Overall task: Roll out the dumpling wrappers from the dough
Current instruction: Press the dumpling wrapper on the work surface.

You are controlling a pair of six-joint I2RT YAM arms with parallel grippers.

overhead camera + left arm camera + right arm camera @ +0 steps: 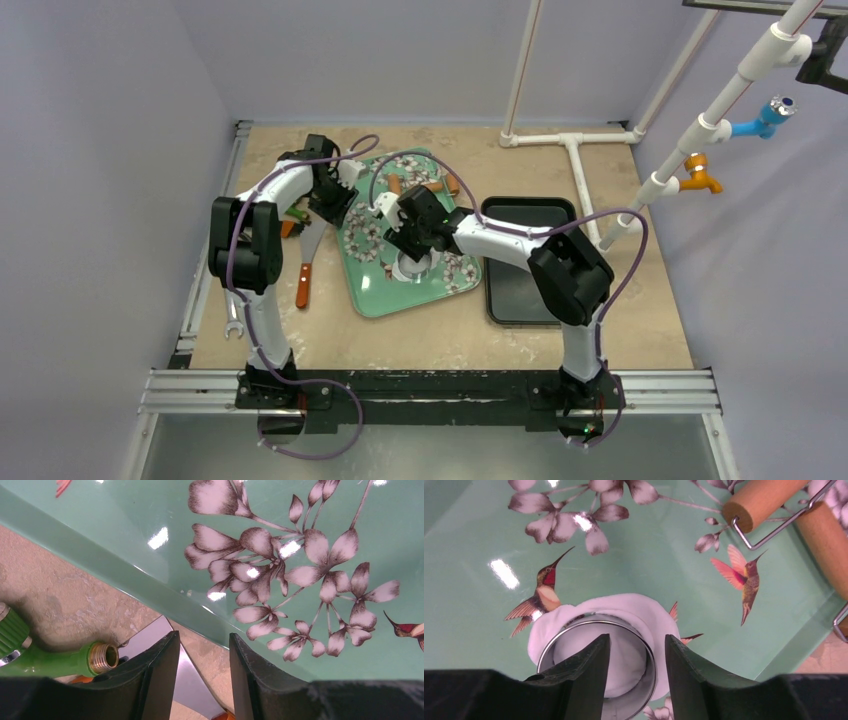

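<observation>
The dough [650,614] lies flattened and white on the green floral tray [649,555]. A round metal ring cutter [650,656] stands pressed on it. My right gripper [637,636] straddles the ring's right wall, one finger inside and one outside, with gaps on both sides, so it is open. From above, the right gripper [412,248] sits just over the ring [416,267]. My left gripper [204,635] is open and empty beside the tray's left rim [125,575], above a steel blade [192,685]. In the top view the left gripper [338,203] is at the tray's left edge. Cut dumpling wrappers are out of view.
A wooden rolling pin [764,497] with a wire frame lies at the tray's far side. An orange-handled blade [303,285], a green hose nozzle [50,660] and a wrench [232,326] lie left of the tray. A black tray [520,290] sits on the right, white pipes [575,150] behind.
</observation>
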